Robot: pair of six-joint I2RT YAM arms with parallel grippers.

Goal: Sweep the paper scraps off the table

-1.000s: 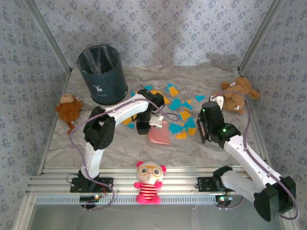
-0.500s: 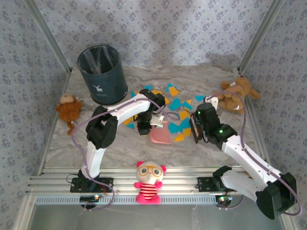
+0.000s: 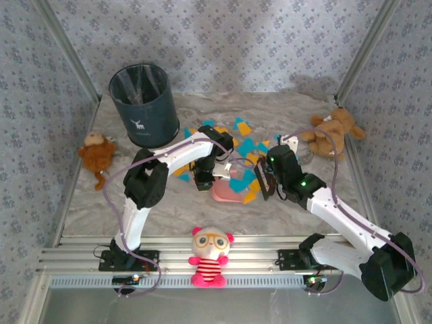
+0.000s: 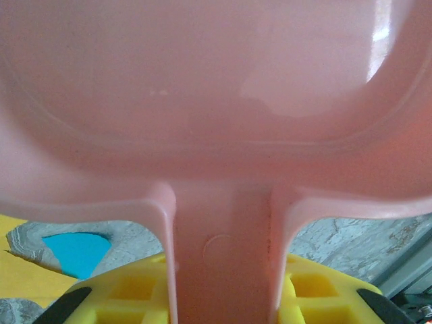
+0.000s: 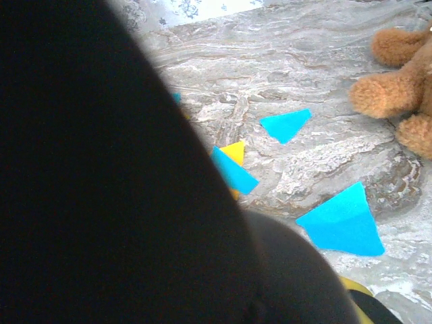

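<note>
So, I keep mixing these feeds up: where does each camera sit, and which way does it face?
Top external: above and behind the arms, looking down on the table; both arms show.
Left wrist: on the left wrist, facing the pink dustpan up close; its yellow fingers grip the handle.
Right wrist: on the right wrist, facing paper scraps and a brown teddy; a dark blur hides its left.
Shared: top external also shows the dustpan and teddy.

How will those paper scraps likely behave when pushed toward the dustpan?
The paper scraps lie thin and flat, so probably light and likely to slide or scatter. The table looks smooth, so edges should hardly snag. Some might slip under the dustpan lip.
</note>
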